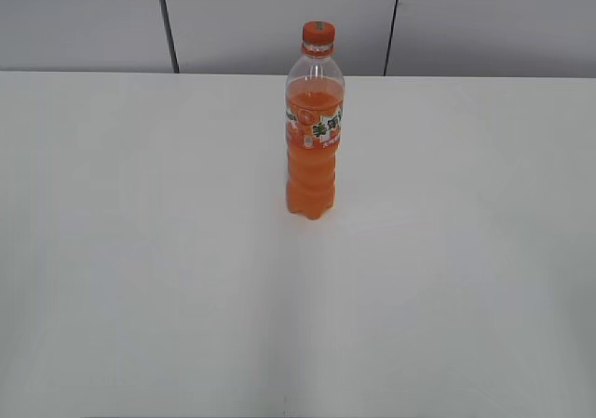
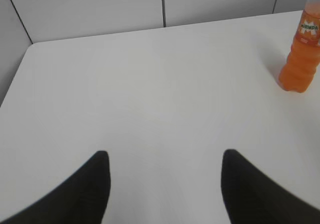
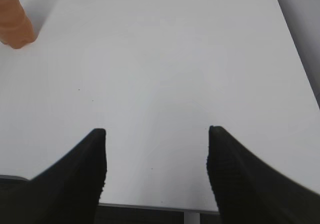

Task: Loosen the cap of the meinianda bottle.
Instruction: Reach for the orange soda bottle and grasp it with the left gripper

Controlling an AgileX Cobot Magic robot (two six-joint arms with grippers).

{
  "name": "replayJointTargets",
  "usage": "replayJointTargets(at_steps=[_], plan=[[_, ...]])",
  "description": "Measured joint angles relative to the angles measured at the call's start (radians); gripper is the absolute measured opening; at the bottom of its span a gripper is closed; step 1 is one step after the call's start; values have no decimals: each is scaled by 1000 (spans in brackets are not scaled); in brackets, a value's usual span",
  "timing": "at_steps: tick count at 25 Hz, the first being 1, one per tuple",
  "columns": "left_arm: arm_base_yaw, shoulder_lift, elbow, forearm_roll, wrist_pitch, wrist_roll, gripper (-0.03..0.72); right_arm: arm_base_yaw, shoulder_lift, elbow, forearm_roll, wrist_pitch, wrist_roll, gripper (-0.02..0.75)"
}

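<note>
Left gripper (image 2: 162,166): jaws spread wide, nothing between them, hanging over bare white table (image 2: 150,84). Right gripper (image 3: 156,146): likewise parted and empty, near the table's front edge at the bottom of the right wrist frame. Neither arm appears in the exterior view.

Meinianda bottle (image 1: 315,125): upright, just above centre of the exterior frame, alone on the table. Left wrist view: it sits at the far right edge, upper part cut off. Right wrist view: only its orange base shows in the upper left corner. Well apart from both grippers.

Cap (image 1: 318,34): orange, seated on the neck, apparently still closed.

Handling, judged:
- Liquid fills roughly to the shoulder, so moderately heavy, but tall and slim; likely to tip under a sideways push.
- Thin clear plastic walls; probably flex under squeeze. Ribbed lower body looks stiffer and less slippery than the smooth label band.
- Cap small and hard, its edge too small to make out here.

Proposed holds: one gripper clamps the body at or below the label; the other takes the cap from above, jaws across its diameter, and twists.
</note>
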Motion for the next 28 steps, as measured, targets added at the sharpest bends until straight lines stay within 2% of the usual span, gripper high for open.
replayJointTargets(at_steps=[21, 28], plan=[[0, -1, -19, 9, -72, 0, 435, 0, 0, 0, 0, 0, 0, 476], [0, -1, -19, 9, -269, 0, 435, 0, 0, 0, 0, 0, 0, 476]])
